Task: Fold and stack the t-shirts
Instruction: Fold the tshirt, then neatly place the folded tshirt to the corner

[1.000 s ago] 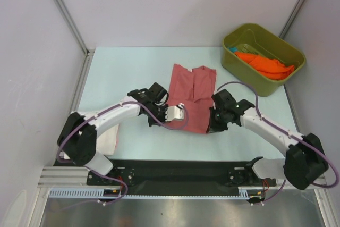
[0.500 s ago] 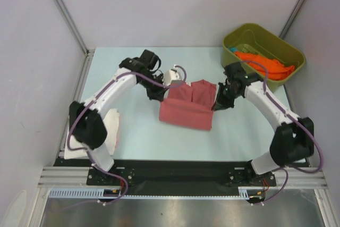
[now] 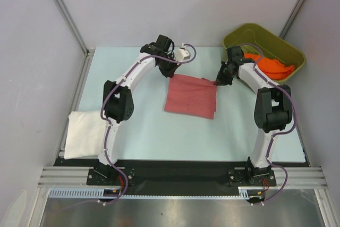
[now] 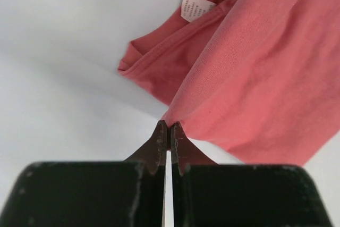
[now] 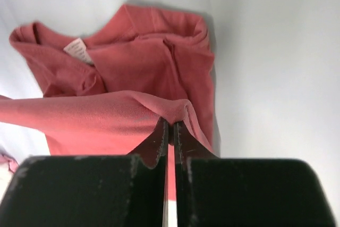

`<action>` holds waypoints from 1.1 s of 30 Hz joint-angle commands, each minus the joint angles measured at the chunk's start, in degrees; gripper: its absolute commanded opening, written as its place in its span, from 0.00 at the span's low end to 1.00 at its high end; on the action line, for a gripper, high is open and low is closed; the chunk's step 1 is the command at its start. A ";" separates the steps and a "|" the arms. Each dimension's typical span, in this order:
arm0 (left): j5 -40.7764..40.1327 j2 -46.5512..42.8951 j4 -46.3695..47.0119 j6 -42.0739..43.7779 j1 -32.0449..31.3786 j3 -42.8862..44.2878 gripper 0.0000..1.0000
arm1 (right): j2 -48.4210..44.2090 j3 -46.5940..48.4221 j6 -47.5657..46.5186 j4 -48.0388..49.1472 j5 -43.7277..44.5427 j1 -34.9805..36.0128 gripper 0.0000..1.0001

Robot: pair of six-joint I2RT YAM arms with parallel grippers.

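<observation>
The salmon-red t-shirt (image 3: pixel 191 95) lies folded in half on the pale table, its folded-over edge at the far side. My left gripper (image 3: pixel 169 74) is shut on its far left corner (image 4: pixel 178 114). My right gripper (image 3: pixel 215 82) is shut on its far right corner (image 5: pixel 175 111). Both corners are pinched just above the lower layer, whose collar and label (image 4: pixel 192 7) show beyond. A white t-shirt (image 3: pixel 85 133) lies folded at the near left. An orange t-shirt (image 3: pixel 268 65) lies in the bin, with a bit of teal cloth (image 3: pixel 234 50) beside it.
The olive-green bin (image 3: pixel 264 58) stands at the far right corner, close to my right arm. Grey walls enclose the table on the left, back and right. A black rail runs along the near edge.
Both grippers carried the shirt's near edge up and over to the far side, folding it in half. The arms are now stretched far out. The white shirt is uncovered.
</observation>
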 commanded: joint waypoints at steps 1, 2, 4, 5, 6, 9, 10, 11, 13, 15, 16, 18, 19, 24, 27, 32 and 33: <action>-4.28 0.88 4.53 -2.95 0.99 1.87 0.00 | 3.16 3.64 1.21 3.82 3.06 -0.97 0.00; -4.98 1.41 5.06 -3.30 0.99 1.26 0.00 | 3.86 4.95 1.47 3.73 3.67 -1.06 0.00; -6.04 1.94 7.78 -4.88 0.99 0.73 0.00 | 5.62 6.10 1.91 3.73 4.64 -1.15 0.02; -7.52 2.55 8.66 -5.41 1.08 0.73 0.08 | 6.15 6.71 2.43 4.34 5.69 -1.15 0.10; -8.49 2.82 11.36 -6.03 0.99 0.73 0.22 | 6.50 7.07 2.79 4.61 6.31 -1.24 0.23; -15.34 3.61 17.52 -9.80 1.08 1.25 0.70 | 7.21 9.34 4.28 5.31 8.95 -1.15 0.57; -16.32 3.70 18.15 -12.51 1.43 2.99 0.74 | 6.86 9.79 4.28 5.49 9.04 -1.06 0.60; -16.41 3.61 18.07 -13.93 1.78 4.06 0.76 | 5.47 10.14 4.02 6.10 11.13 -0.71 0.61; -13.26 1.34 17.11 -18.76 2.84 3.12 0.76 | 3.18 9.36 1.74 6.45 13.77 1.22 0.62; -10.20 -1.21 17.89 -23.58 3.45 -1.62 0.74 | -0.42 7.43 -0.19 6.63 17.02 3.84 0.62; -9.04 -4.27 18.33 -25.00 3.54 -8.00 0.72 | -1.48 4.20 -0.98 6.63 17.73 4.64 0.61; -6.06 -6.84 19.21 -29.38 3.45 -13.92 0.68 | -4.20 0.50 -0.99 6.37 18.97 6.40 0.60; -3.96 -8.42 19.30 -30.98 3.45 -18.47 0.68 | -5.00 -2.92 -0.47 6.37 18.88 6.76 0.60; -2.27 -8.87 18.85 -38.98 3.72 -24.57 0.68 | -6.59 -11.12 1.73 7.95 13.87 6.50 0.65; 0.19 -8.70 22.01 -41.97 3.72 -27.57 0.70 | -6.32 -14.37 2.17 9.17 12.56 5.89 0.68; 3.80 -6.68 25.01 -44.79 3.46 -28.80 0.70 | -3.87 -17.54 2.61 14.97 4.48 2.55 0.67; 4.50 -5.80 25.10 -45.58 3.37 -28.72 0.70 | -3.43 -18.15 2.70 15.68 3.34 2.11 0.65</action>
